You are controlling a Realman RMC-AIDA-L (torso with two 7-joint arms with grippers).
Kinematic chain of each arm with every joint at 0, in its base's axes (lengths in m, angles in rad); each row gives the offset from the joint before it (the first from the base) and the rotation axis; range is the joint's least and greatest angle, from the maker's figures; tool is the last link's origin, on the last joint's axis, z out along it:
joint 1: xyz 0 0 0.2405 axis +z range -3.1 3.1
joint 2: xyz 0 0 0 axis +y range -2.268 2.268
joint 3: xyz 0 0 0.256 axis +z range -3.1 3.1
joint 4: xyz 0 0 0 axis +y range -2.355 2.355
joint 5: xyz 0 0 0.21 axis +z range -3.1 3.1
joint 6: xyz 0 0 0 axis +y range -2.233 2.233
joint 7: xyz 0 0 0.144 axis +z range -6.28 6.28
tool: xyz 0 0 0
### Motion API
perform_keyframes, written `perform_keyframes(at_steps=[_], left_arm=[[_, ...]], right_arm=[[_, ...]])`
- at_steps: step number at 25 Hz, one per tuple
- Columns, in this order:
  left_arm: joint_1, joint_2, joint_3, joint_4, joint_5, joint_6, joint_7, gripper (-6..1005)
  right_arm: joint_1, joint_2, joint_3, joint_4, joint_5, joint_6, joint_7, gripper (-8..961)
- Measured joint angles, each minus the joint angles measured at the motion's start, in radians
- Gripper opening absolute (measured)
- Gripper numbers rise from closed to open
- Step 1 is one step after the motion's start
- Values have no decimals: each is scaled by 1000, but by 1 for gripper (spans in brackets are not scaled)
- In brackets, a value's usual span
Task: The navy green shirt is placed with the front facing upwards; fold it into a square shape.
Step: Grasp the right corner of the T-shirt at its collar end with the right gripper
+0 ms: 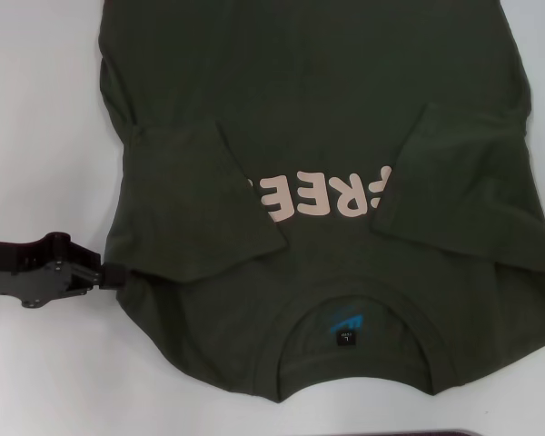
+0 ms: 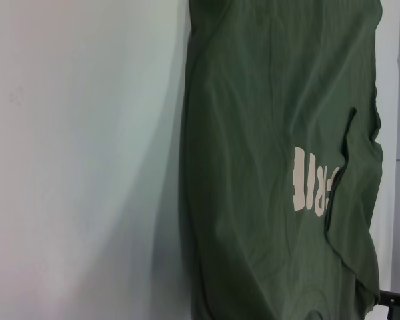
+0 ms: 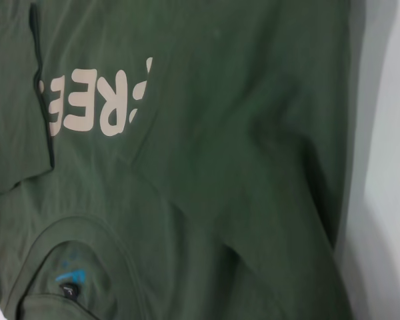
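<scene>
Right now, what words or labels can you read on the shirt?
"REE": pale pink block letters on the chest of the shirt, seen upside down in the head view; both folded-in sleeves cover the ends of the word.
Black neck label: a tiny white mark, too small to read.
Blue print inside the collar: too blurred to read.
The left gripper at the shirt's edge shows no writing.

White table (image 1: 36, 109), the navy green shirt (image 1: 327, 118) flat on it, sleeves folded inward
</scene>
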Motion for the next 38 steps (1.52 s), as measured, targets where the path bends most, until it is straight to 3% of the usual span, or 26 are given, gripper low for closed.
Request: perform_keyframes(at_steps=[37, 38], left_arm=[[2, 0, -9, 1, 0, -2, 3, 15], [2, 0, -9, 2, 0, -1, 3, 15]], right_arm=[[18, 2, 0, 34, 11, 11, -14, 795], [18, 3, -1, 34, 8, 12, -14, 748]])
